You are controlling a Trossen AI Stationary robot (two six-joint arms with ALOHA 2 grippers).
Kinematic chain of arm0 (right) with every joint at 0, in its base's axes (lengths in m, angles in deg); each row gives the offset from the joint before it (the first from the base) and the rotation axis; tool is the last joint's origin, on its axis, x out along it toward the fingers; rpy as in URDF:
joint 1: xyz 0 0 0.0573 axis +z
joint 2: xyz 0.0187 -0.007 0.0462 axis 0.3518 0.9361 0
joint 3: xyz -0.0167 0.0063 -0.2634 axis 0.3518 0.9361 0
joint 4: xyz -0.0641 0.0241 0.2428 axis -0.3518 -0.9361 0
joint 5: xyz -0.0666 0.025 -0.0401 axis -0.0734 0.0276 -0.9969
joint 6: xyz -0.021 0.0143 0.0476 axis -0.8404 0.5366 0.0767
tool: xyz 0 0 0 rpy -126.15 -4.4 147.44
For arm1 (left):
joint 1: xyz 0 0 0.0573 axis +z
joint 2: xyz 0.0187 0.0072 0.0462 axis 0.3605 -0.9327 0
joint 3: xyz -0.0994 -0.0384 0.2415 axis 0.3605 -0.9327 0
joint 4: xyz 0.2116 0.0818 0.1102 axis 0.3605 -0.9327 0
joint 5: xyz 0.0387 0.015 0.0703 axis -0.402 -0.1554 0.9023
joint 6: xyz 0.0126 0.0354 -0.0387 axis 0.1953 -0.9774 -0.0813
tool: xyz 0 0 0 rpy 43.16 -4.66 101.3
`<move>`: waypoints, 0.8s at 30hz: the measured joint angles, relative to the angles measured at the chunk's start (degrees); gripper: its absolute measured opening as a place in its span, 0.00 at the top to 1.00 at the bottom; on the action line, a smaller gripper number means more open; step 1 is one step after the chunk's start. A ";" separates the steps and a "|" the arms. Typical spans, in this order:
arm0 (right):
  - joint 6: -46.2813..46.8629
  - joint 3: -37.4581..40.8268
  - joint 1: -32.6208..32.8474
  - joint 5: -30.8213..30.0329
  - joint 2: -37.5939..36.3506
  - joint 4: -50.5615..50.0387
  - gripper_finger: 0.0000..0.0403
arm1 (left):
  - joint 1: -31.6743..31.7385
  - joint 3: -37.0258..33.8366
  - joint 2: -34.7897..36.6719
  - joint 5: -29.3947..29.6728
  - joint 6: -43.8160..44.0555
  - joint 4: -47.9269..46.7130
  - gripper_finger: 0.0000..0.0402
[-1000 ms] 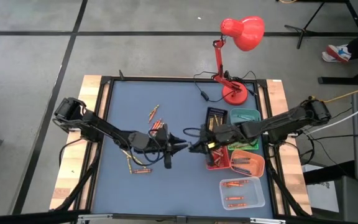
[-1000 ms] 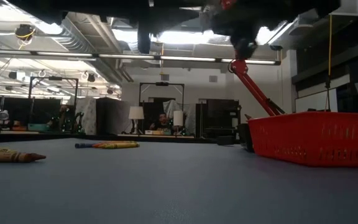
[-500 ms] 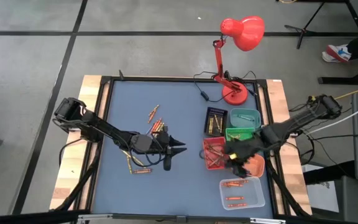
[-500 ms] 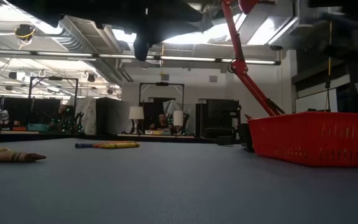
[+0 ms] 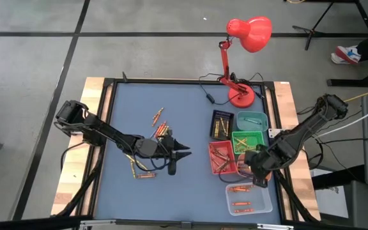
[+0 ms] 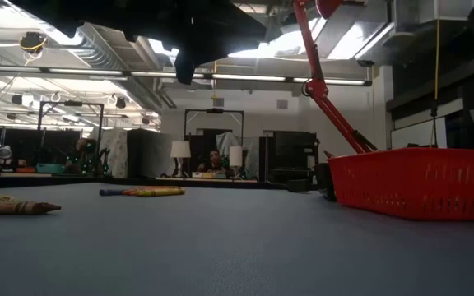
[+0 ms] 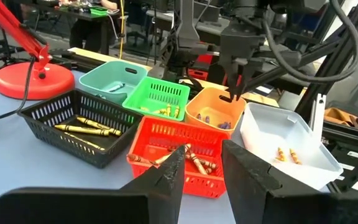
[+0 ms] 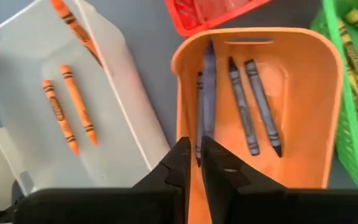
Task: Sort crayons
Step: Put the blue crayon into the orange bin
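Loose orange and red crayons (image 5: pixel 160 124) lie on the blue mat left of centre, with more nearer the front (image 5: pixel 142 172). Over the mat's middle my left gripper (image 7: pixel 204 155) hovers open and level, with nothing between its fingers, pointing at the trays. My right gripper (image 8: pixel 197 158) points down over the orange tray (image 8: pixel 303 93), which holds blue-purple crayons (image 8: pixel 257 102). Its fingertips stand a narrow slit apart with nothing between them. A blurred purple crayon (image 8: pixel 209 87) shows in the tray just beyond the tips. The left wrist view shows this gripper (image 7: pixel 234 93) above the tray.
Small trays stand close together at the right: black (image 5: pixel 222 123), teal (image 5: pixel 251 119), green (image 5: pixel 248 140), red (image 5: pixel 221 158) and a clear one (image 5: pixel 248 197) holding orange crayons. A red desk lamp (image 5: pixel 241 96) with its cable stands at the back right.
My right gripper has swung from the mat's middle, tip to tip with the left gripper, toward the table's right and near edges. It has tipped from level to pointing down and now hangs over the orange tray.
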 joint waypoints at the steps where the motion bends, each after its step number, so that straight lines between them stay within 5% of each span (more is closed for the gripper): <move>1: 0.16 0.00 -0.04 0.00 0.00 -0.35 0.91 | 0.00 0.00 0.00 0.00 0.00 0.00 0.77; 16: 0.23 0.00 -0.20 -0.03 0.02 -0.77 0.91 | 0.60 0.00 0.02 0.71 0.01 -1.03 0.77; 24: 0.24 0.00 -0.20 -0.05 0.02 -0.53 0.91 | 4.28 0.00 0.04 6.13 5.32 -11.63 0.77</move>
